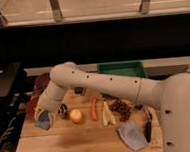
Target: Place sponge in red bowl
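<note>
The white arm (114, 86) sweeps left over the wooden surface (84, 141) and hides much of the red bowl (31, 107), only a sliver showing at the left edge. Its hand (44, 117) is clamped on the sponge (43, 123), just beside that bowl; the fingers are hard to make out.

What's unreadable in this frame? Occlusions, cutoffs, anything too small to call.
- Red bowl: camera view, mostly hidden behind the arm's wrist; only a sliver shows.
- Dark purple bowl: partly covered by the arm.
- Tool: shut on the sponge; its fingers blend into the wrist, so contact points are unclear.
- Small dark object beside the orange: too small to identify.
- Green tray: contents not visible over its wall.
</note>
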Motion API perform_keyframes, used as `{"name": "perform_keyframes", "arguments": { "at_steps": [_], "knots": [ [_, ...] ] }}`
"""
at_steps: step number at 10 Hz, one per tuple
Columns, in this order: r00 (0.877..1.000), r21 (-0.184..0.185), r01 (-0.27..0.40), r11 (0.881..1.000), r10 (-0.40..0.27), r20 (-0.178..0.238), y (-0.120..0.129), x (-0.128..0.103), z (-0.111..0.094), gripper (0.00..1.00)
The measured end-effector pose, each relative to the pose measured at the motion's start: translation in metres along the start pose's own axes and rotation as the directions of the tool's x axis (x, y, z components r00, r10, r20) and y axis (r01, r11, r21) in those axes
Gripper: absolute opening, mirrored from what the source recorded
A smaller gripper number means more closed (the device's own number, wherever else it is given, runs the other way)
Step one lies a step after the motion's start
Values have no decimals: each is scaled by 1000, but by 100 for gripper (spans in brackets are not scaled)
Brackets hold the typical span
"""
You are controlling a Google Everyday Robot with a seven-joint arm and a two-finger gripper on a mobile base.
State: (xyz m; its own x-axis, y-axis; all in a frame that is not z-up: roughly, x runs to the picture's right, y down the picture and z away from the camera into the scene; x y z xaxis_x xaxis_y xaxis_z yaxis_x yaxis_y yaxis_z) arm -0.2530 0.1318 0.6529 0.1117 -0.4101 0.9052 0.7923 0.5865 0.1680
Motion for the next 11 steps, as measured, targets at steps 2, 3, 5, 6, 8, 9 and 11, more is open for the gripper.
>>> {"name": "perform_keyframes", "arguments": {
  "at_steps": [2, 3, 5, 6, 8, 9, 11],
  "knots": [
    [1000, 9, -4, 1000, 5, -7, -18, 16, -5, 0],
    [1000, 11, -17, 1000, 17, -8, -22, 30, -2, 0],
    [999, 11, -44, 999, 44, -4, -17, 52, 11, 0],
    [998, 7, -57, 998, 57, 0, -9, 60, 18, 0],
    [996, -8, -84, 996, 84, 11, 10, 70, 29, 0],
    [996, -16, -91, 996, 91, 15, 15, 71, 31, 0],
    [995, -21, -98, 995, 98, 1, 17, 75, 27, 0]
  ]
}}
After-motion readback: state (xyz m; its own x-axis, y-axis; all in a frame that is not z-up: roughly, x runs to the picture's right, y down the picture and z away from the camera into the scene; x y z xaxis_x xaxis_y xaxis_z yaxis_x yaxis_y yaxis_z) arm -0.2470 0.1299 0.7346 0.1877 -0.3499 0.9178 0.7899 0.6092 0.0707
